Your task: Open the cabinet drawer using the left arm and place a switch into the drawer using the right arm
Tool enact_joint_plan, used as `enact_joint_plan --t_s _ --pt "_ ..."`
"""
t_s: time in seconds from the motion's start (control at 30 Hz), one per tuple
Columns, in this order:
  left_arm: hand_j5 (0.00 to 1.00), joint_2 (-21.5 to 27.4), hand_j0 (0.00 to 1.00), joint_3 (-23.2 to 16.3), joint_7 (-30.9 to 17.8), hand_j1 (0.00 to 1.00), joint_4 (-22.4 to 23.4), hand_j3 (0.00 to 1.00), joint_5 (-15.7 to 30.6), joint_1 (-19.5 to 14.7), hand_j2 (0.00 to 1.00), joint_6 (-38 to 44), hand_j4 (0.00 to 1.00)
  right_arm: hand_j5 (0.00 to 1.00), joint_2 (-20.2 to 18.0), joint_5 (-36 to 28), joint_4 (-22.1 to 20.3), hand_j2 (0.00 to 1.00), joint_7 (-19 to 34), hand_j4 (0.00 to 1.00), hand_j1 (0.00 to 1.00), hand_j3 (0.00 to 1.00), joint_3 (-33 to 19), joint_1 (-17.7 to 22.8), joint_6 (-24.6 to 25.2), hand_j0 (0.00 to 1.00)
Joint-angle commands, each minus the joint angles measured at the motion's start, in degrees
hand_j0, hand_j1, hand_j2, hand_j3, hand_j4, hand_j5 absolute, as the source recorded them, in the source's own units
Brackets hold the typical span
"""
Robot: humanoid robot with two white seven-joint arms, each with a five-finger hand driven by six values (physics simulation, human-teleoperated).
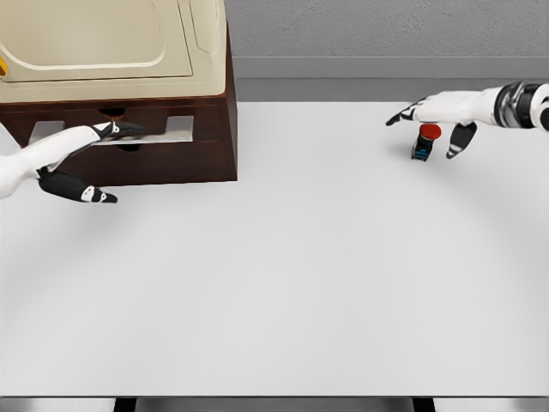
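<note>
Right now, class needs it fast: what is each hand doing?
Left hand: fingers on the drawer handle; grip cannot be told.
Right hand: open, above the switch.

A wide white table (pixel 300 283) under even light meets a grey wall (pixel 386 30) with a paler baseboard strip (pixel 386 67).

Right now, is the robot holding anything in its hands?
Left hand has fingers at the drawer handle; a firm grip cannot be told. Right hand hovers open over the switch, holding nothing.

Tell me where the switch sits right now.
In the head view, the switch stands on the white table at the upper right, just under the right hand.
</note>
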Motion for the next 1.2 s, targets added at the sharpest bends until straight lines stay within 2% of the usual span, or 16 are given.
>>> enact_joint_plan --t_s 0.0,0.1,0.4,0.63,0.7,0.9,0.97,1.17 --pt "0.95 0.0 0.95 -0.1 -0.1 0.95 0.0 0.95 0.3 0.2 0.95 0.0 0.95 1.0 0.7 0.0 1.1 1.0 0.0 1.0 1.0 1.0 0.2 0.0 0.1 1.0" --pt "0.95 0.0 0.95 -0.1 -0.1 0.95 -0.5 0.95 0.3 0.3 0.95 0.0 0.95 1.0 1.1 0.5 3.4 1.0 0.0 1.0 1.0 1.0 0.2 -0.6 0.1 1.0" --pt "0.96 0.4 0.96 -0.1 -0.1 0.96 -2.9 0.96 0.4 2.0 0.96 -0.5 0.96 1.0 1.4 0.5 4.6 1.0 0.0 1.0 1.0 1.0 0.1 -1.2 0.1 1.0" --pt "0.96 0.8 0.96 -0.1 -0.1 0.96 -5.6 0.96 0.6 3.0 0.96 -0.7 0.96 1.0 2.4 0.5 6.5 1.0 0.0 1.0 1.0 1.0 0.1 -2.1 0.1 1.0" --pt "0.96 0.9 0.96 0.0 -0.1 0.96 -6.4 0.96 0.6 3.5 0.96 -0.8 0.96 1.0 3.5 0.6 8.2 1.0 0.0 1.0 1.0 1.0 0.1 -2.5 0.1 1.0" --pt "0.96 1.0 0.96 0.1 -0.1 0.96 -8.4 0.96 0.6 4.0 0.96 -0.8 0.96 1.0 3.5 0.7 8.2 1.0 0.0 1.0 1.0 1.0 0.2 -2.5 0.1 1.0" --pt "0.96 1.1 0.96 0.3 -0.1 0.96 -8.8 0.96 0.6 4.8 0.96 -0.9 0.96 1.0 3.8 0.7 9.6 1.0 0.0 1.0 1.0 1.0 0.3 -2.5 0.1 1.0" --pt "0.96 1.1 0.96 0.5 -0.1 0.96 -9.8 0.96 0.6 5.8 0.96 -5.1 0.96 1.0 4.0 0.8 10.8 1.0 0.0 1.0 1.0 1.0 1.0 -2.5 0.1 1.0"
